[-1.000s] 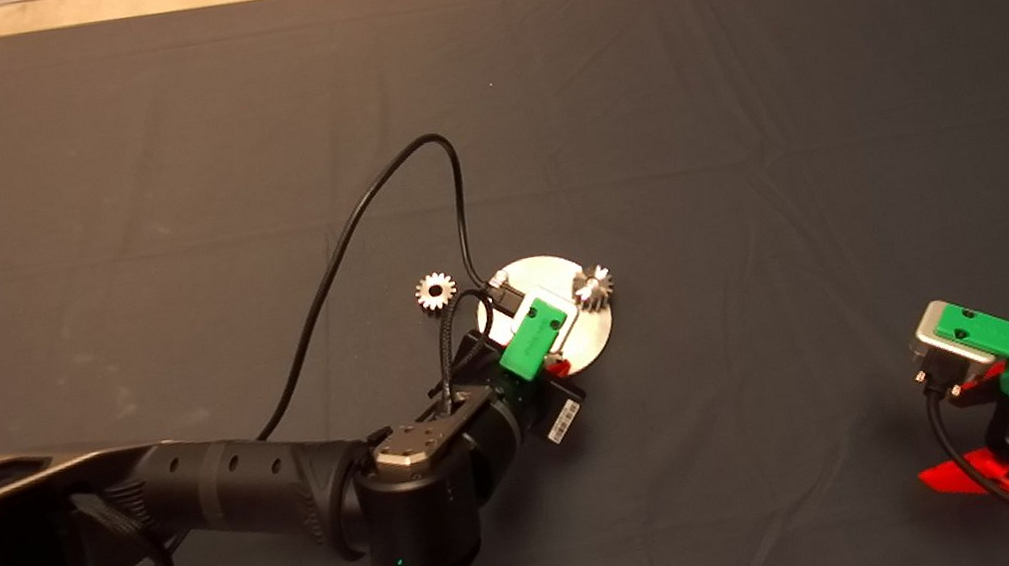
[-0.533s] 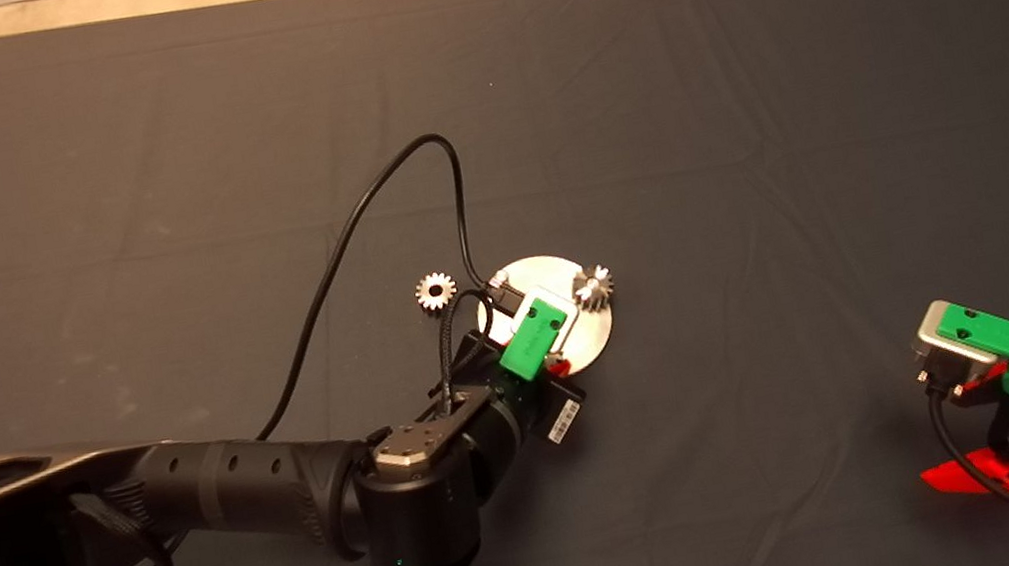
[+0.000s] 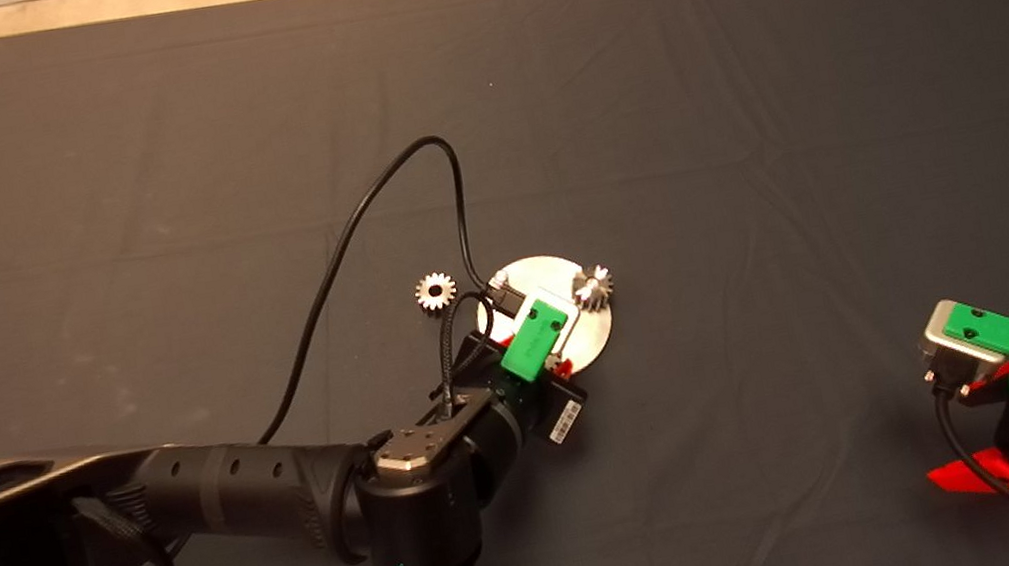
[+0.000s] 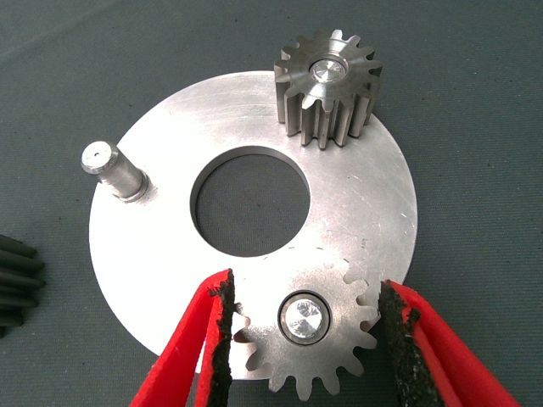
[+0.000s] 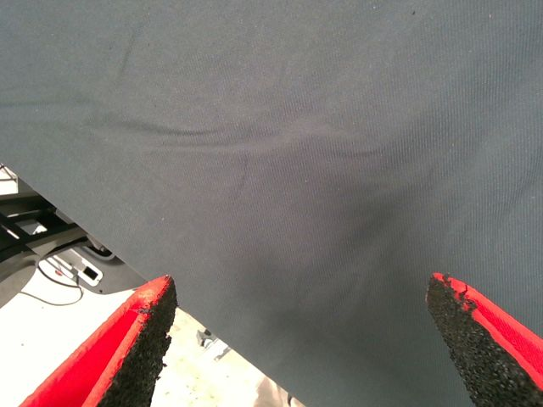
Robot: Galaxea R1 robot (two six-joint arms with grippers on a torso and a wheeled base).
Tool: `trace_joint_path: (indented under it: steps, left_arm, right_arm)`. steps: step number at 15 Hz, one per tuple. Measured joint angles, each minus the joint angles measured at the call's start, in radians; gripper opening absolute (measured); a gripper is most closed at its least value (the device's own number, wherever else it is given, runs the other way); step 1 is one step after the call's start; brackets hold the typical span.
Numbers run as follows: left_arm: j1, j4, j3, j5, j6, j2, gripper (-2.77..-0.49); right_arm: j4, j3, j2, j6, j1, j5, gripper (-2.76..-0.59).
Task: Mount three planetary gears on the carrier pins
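- Gears are seated on two of the three carrier pins of the disc [image 4: 356, 212]: one gear [image 4: 310, 335] is seen between the left gripper's fingers, its pin end showing in the bore, and a second gear [image 4: 327, 89] is seen across the centre hole from it.
- One carrier pin [image 4: 114, 170] is left bare and upright on the disc.
- A third gear [image 3: 436, 291] is seen lying flat on the mat [image 3: 744, 134], just beside the disc's rim and apart from it.
- The left gripper [image 4: 305, 339] is held over the disc with its jaws parted around the nearer gear; one pad [image 4: 222, 326] is touching or nearly touching the teeth, the other is just clear.
- The right gripper [image 5: 297, 339] is parked at the lower right of the mat, fingers spread wide, nothing held.
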Motion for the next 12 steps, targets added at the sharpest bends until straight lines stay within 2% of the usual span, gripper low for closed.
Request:
trace_joint_path:
  steps: [9,11,12]
  left_arm:
    - [0.000,0.003,0.012,-0.004,0.001,0.001,-2.08]
    - [0.000,0.003,0.015,-0.004,0.002,0.001,-1.91]
    - [0.000,0.003,0.015,-0.004,0.002,0.001,-1.91]
  right_arm:
    - [0.000,0.000,0.000,-0.002,0.000,0.000,-1.18]
    - [0.000,0.000,0.000,-0.002,0.000,0.000,-1.18]
    - [0.000,0.000,0.000,-0.002,0.000,0.000,-1.18]
